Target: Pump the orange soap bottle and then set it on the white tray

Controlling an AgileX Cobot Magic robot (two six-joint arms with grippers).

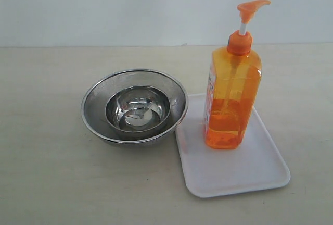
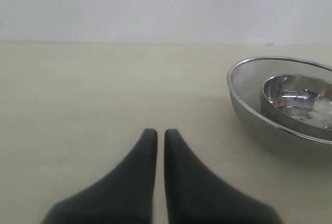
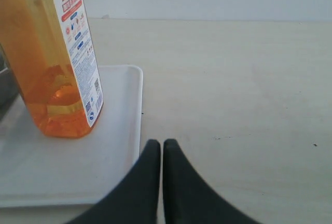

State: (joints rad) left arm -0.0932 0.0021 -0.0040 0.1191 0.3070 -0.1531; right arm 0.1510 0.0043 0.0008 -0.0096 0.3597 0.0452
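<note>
Exterior view: the orange soap bottle (image 1: 231, 100) stands upright on the white tray (image 1: 250, 173), pump head raised, near the tray's middle. A round steel mesh bowl (image 1: 99, 97) holding a smaller steel bowl (image 1: 138, 108) sits to the left, its rim touching the tray, all on a pale surface (image 1: 52, 183)

Left wrist view: the left gripper (image 2: 160, 133) is closed to a thin slit and holds nothing, over bare surface, with the mesh bowl nearby

Right wrist view: the right gripper (image 3: 160, 142) is likewise closed and empty, just beside the tray's edge; the bottle stands on the tray, apart from the fingers
</note>
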